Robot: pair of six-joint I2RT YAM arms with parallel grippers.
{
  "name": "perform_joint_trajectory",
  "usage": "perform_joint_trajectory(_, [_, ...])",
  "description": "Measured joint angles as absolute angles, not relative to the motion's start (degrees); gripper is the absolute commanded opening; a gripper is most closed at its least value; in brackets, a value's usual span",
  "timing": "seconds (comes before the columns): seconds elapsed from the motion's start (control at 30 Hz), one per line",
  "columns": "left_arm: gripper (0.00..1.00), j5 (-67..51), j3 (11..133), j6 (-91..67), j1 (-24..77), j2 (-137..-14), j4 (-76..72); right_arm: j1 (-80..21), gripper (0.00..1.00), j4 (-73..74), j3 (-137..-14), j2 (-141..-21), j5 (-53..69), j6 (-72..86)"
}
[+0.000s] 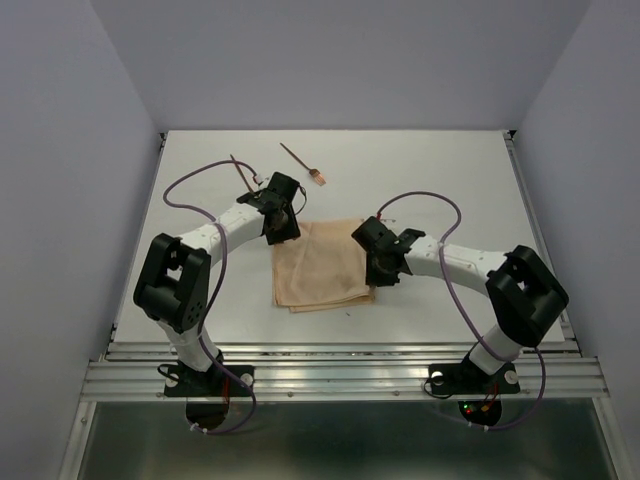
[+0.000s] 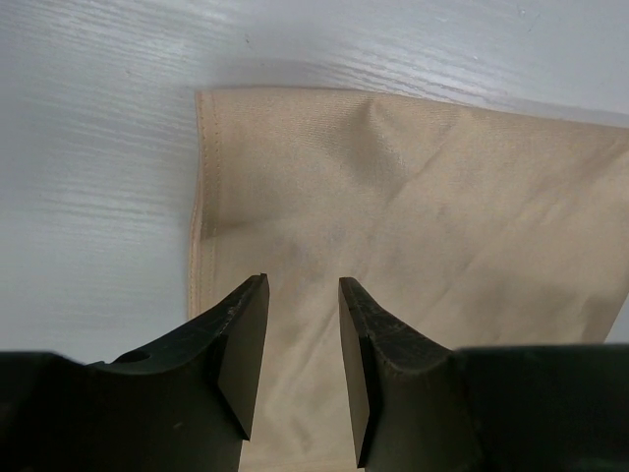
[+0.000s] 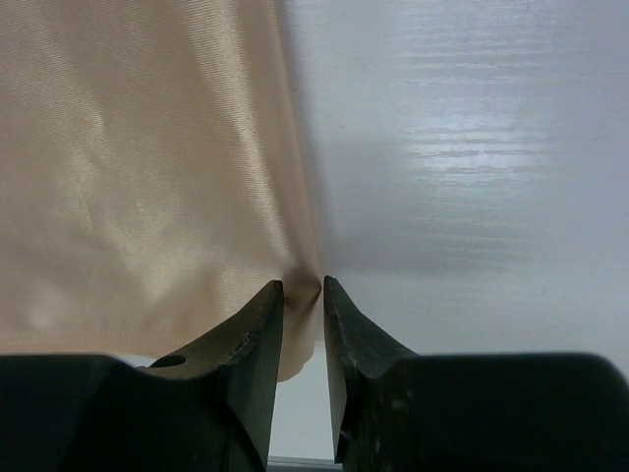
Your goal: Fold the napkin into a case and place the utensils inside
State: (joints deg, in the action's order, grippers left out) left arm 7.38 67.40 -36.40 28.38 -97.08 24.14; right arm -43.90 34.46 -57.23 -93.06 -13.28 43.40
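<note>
The tan napkin [image 1: 320, 265] lies folded in layers on the white table, between my two grippers. My left gripper [image 1: 283, 232] hovers over its far left corner. In the left wrist view the gripper [image 2: 303, 285] has its jaws a little apart with nothing between them, above the napkin [image 2: 413, 197]. My right gripper [image 1: 378, 275] is at the napkin's right edge. In the right wrist view the gripper [image 3: 303, 287] pinches a bunched bit of that edge of the napkin [image 3: 138, 167]. Two thin reddish-brown utensils lie at the back: the forked one [image 1: 300, 162] and the plain one [image 1: 240, 170].
The white table [image 1: 450, 180] has a raised rail along its right side and a metal frame [image 1: 340, 375] at the near edge. Purple cables loop over both arms. The plain utensil lies close behind my left wrist.
</note>
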Motion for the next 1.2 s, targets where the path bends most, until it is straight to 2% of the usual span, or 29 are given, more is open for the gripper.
perform_joint_trajectory(0.03, [0.46,7.35,67.4,-36.27,28.38,-97.19,24.14,-43.9,0.34,34.52,-57.1,-92.86,-13.37,43.42])
perform_joint_trajectory(0.07, [0.46,7.33,67.4,-36.18,28.38,-97.3,24.12,-43.9,0.45,34.52,-56.55,-91.64,-13.72,43.62])
perform_joint_trajectory(0.1, [0.46,7.35,67.4,-36.1,28.38,-97.34,24.1,-43.9,0.45,34.59,-56.27,-90.61,-13.78,43.57])
perform_joint_trajectory(0.13, [0.46,7.33,67.4,-36.01,28.38,-97.38,24.1,-43.9,0.58,34.85,-56.07,-89.03,-14.06,43.57])
perform_joint_trajectory(0.23, [0.45,7.33,67.4,-35.97,28.38,-97.43,23.86,-43.88,0.73,34.87,-56.1,-84.73,-14.63,43.59])
perform_joint_trajectory(0.4, [0.45,7.22,67.4,-35.86,28.38,-97.91,23.53,-43.88,0.77,32.86,-55.57,-84.95,-11.27,43.31])
perform_joint_trajectory(0.6, [0.45,7.29,67.4,-35.79,28.38,-97.97,23.51,-43.88,0.65,29.1,-51.72,-89.3,-5.45,43.38])
perform_joint_trajectory(0.73, [0.45,7.29,67.4,-35.79,28.38,-97.97,23.46,-43.88,0.55,28.21,-50.52,-89.84,-4.84,43.77])
perform_joint_trajectory(0.9, [0.45,7.29,67.4,-35.79,28.38,-97.97,23.4,-43.88,0.5,27.24,-49.87,-89.8,-4.99,44.69])
perform_joint_trajectory(1.0, [0.45,7.29,67.4,-35.77,28.38,-97.97,23.38,-43.88,0.43,26.83,-49.67,-89.67,-5.17,45.06])
perform_joint_trajectory(1.2, [0.45,7.29,67.4,-35.73,28.38,-97.97,23.38,-43.88,0.2,26.41,-48.99,-89.47,-5.78,45.8])
